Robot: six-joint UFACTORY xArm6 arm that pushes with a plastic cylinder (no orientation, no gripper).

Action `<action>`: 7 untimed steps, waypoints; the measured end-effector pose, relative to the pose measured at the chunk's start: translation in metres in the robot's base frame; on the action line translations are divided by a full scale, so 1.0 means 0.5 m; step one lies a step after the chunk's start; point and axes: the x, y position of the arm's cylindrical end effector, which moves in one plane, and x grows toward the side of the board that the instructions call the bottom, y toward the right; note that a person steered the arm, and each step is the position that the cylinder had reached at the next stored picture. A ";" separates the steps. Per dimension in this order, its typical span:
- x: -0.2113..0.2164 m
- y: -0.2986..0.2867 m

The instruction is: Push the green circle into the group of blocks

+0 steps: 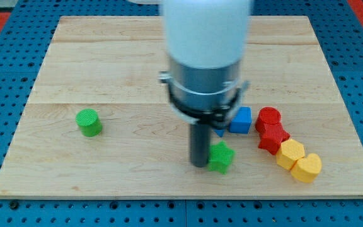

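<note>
While the arm's wide pale body fills the upper middle of the view, my tip (199,164) rests on the bench (137,75), just to the view's left of a green star-shaped block (220,157), touching it or very nearly so. No jaws show on the end effector: it is a plain dark rod, so there is nothing to stand apart or together, and it clamps nothing.

Toward the view's left, the green circle (89,122) stands alone on the pale wood, well apart from my tip and from every other block.

At the view's right the remaining blocks lie close together. A blue cube (240,120) sits just beside the arm's dark collar, and a sliver of another blue block (218,132) peeks out beneath that collar; its shape is hidden. Right of the cube a red cylinder (269,118) touches a second red block (273,139) below it, whose shape I cannot make out. Two yellow blocks follow diagonally toward the view's bottom right: one yellow block (290,153), then a yellow heart (306,168), touching each other.
</note>
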 end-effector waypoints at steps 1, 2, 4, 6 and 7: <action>0.000 -0.112; -0.037 -0.395; -0.150 -0.452; -0.124 0.057; -0.121 -0.046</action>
